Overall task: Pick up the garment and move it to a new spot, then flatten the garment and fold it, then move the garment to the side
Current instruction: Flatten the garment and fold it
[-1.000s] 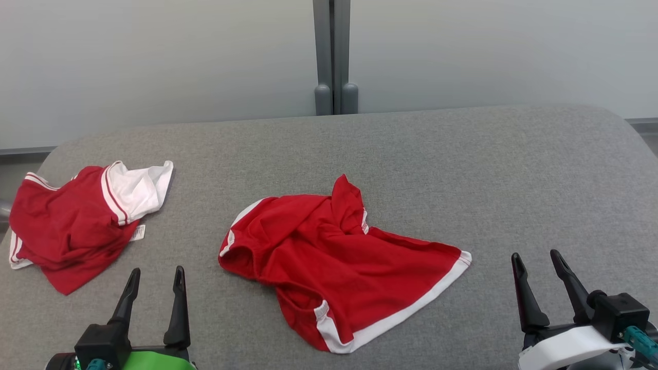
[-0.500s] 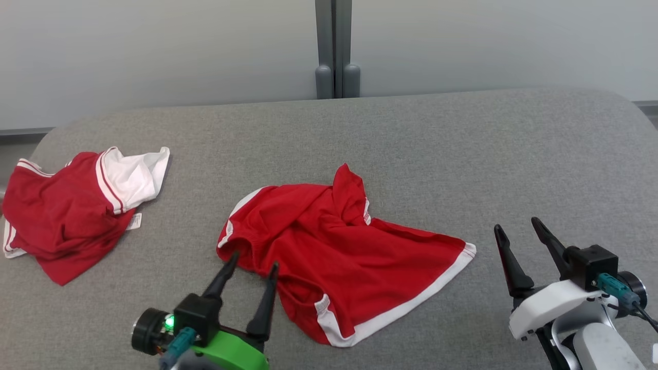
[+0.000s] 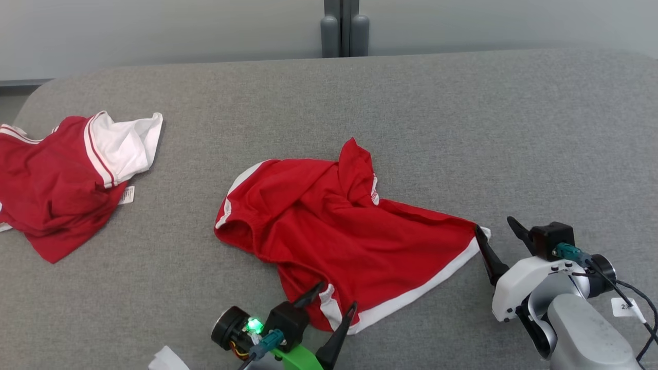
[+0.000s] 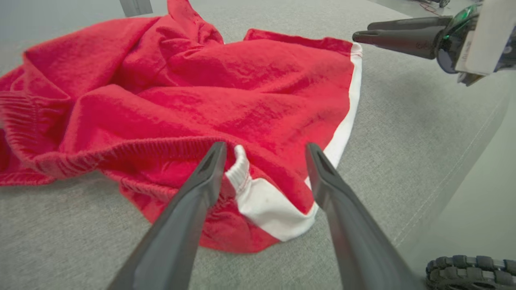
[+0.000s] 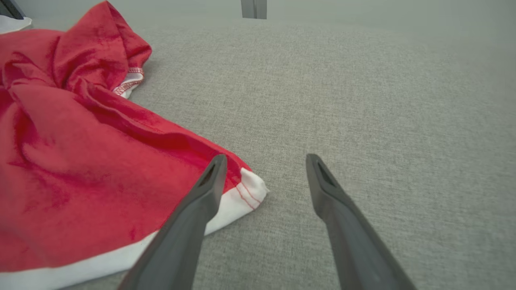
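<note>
The garment (image 3: 339, 241), red shorts with white trim, lies crumpled in the middle of the grey padded table (image 3: 462, 128). My left gripper (image 3: 336, 295) stands open at its near edge, one finger on each side of the white waistband corner (image 4: 242, 169). In the left wrist view the left gripper (image 4: 266, 147) has nothing pinched, and the garment (image 4: 193, 88) spreads beyond it. My right gripper (image 3: 494, 224) is open at the garment's right corner. In the right wrist view the right gripper (image 5: 266, 157) has its left finger just over the white corner (image 5: 252, 187) of the garment (image 5: 80, 169).
A second red and white garment (image 3: 56, 174) lies bunched at the table's left edge. Two grey posts (image 3: 345, 28) stand behind the table's far edge. A white scrap (image 3: 167, 359) shows at the bottom. My right gripper (image 4: 361, 31) appears at the left wrist view's top right.
The head camera has tilted down. My left gripper moved right and forward to the garment's near corner. My right gripper moved forward and left to the garment's right corner. Both stayed open.
</note>
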Robot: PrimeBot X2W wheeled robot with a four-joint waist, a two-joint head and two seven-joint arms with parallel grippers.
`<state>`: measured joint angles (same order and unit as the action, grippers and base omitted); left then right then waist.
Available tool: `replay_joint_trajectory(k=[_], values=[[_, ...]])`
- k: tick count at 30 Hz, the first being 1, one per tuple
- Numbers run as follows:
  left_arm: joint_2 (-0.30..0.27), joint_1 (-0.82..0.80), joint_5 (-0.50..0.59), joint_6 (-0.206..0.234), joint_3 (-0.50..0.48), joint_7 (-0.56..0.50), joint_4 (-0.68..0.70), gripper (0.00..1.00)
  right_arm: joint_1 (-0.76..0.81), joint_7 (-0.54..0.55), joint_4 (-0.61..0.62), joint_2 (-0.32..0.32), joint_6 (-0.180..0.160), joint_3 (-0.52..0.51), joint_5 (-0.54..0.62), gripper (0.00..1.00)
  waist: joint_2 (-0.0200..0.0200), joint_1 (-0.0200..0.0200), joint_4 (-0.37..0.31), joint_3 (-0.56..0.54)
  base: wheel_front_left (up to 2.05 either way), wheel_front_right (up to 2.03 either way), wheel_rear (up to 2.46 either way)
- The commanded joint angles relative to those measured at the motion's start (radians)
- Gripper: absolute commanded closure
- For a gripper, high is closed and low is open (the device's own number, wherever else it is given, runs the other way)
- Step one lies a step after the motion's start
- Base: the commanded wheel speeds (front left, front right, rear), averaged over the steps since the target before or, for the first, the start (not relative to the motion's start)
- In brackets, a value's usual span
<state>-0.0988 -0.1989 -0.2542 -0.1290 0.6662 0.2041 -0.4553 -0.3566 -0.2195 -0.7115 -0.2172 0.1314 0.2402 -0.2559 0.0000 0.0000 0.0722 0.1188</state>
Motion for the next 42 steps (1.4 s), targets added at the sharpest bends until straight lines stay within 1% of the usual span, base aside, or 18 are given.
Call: replay_joint_trajectory(k=[1,5,11,12,13,14,18,22,26,30,33,34,37,40,42], values=[[-0.002,-0.03,-0.016,-0.002,0.018,0.008,-0.023,0.0,-0.025,-0.011,-0.03,0.0,-0.001,0.013,-0.014,0.0,0.0,0.0,0.009,0.02,0.0,0.0,0.0],[0.002,-0.072,-0.052,-0.002,0.074,0.021,-0.095,0.0,-0.068,-0.026,-0.118,0.006,-0.001,0.046,-0.038,0.0,0.0,0.0,0.016,0.032,0.0,0.0,0.0],[0.009,-0.118,-0.103,-0.002,0.104,0.041,-0.193,0.0,-0.111,-0.034,-0.22,0.014,-0.001,0.103,-0.085,0.0,0.0,0.0,0.027,0.043,0.0,0.0,0.0],[0.011,-0.126,-0.115,-0.002,0.11,0.042,-0.209,0.16,-0.115,-0.035,-0.232,0.016,-0.001,0.114,-0.097,0.19,0.0,0.0,0.029,0.044,0.0,0.0,0.0],[0.014,-0.133,-0.123,-0.002,0.117,0.044,-0.218,0.73,-0.117,-0.037,-0.237,0.019,-0.001,0.125,-0.108,1.0,0.0,0.0,0.03,0.044,0.0,0.0,0.0],[0.015,-0.138,-0.137,-0.002,0.121,0.048,-0.223,1.0,-0.119,-0.038,-0.241,0.023,-0.001,0.135,-0.123,1.0,0.0,0.0,0.031,0.044,0.0,0.0,0.0],[0.017,-0.131,-0.178,-0.002,0.125,0.056,-0.228,1.0,-0.107,-0.043,-0.235,0.016,-0.002,0.161,-0.168,1.0,0.0,0.0,0.033,0.028,0.0,0.0,0.0],[0.006,-0.104,-0.229,-0.002,0.106,0.062,-0.182,1.0,-0.087,-0.045,-0.185,0.016,-0.001,0.181,-0.229,1.0,0.0,0.0,0.028,0.007,0.0,0.0,0.0],[-0.033,-0.119,-0.269,-0.002,0.081,0.061,-0.086,1.0,-0.108,-0.046,-0.121,-0.005,-0.001,0.201,-0.294,1.0,0.0,0.0,0.022,-0.005,0.0,0.0,0.0],[-0.086,-0.192,-0.29,-0.002,0.054,0.053,0.015,1.0,-0.18,-0.026,-0.055,-0.021,-0.001,0.226,-0.378,1.0,0.0,0.0,0.02,0.006,0.0,0.0,0.0],[-0.132,-0.291,-0.321,-0.002,0.044,0.004,0.075,1.0,-0.266,0.038,-0.016,-0.044,-0.001,0.24,-0.453,1.0,0.0,0.0,0.018,0.038,0.0,0.0,0.0],[-0.139,-0.327,-0.338,-0.003,0.04,-0.011,0.089,1.0,-0.298,0.062,-0.01,-0.05,-0.001,0.239,-0.473,1.0,0.0,0.0,0.017,0.05,0.0,0.0,0.0],[-0.169,-0.484,-0.411,-0.002,0.013,-0.072,0.113,1.0,-0.435,0.174,-0.024,-0.045,-0.001,0.207,-0.563,1.0,0.0,0.0,0.008,0.111,0.0,0.0,0.0],[-0.169,-0.649,-0.491,-0.002,-0.02,-0.118,0.083,1.0,-0.591,0.265,-0.07,-0.049,-0.001,0.179,-0.603,1.0,0.0,0.0,-0.001,0.179,0.0,0.0,0.0],[-0.166,-0.778,-0.524,-0.002,-0.044,-0.142,0.043,1.0,-0.714,0.292,-0.108,-0.052,-0.001,0.169,-0.587,1.0,0.0,0.0,-0.012,0.227,0.0,0.0,0.0]])
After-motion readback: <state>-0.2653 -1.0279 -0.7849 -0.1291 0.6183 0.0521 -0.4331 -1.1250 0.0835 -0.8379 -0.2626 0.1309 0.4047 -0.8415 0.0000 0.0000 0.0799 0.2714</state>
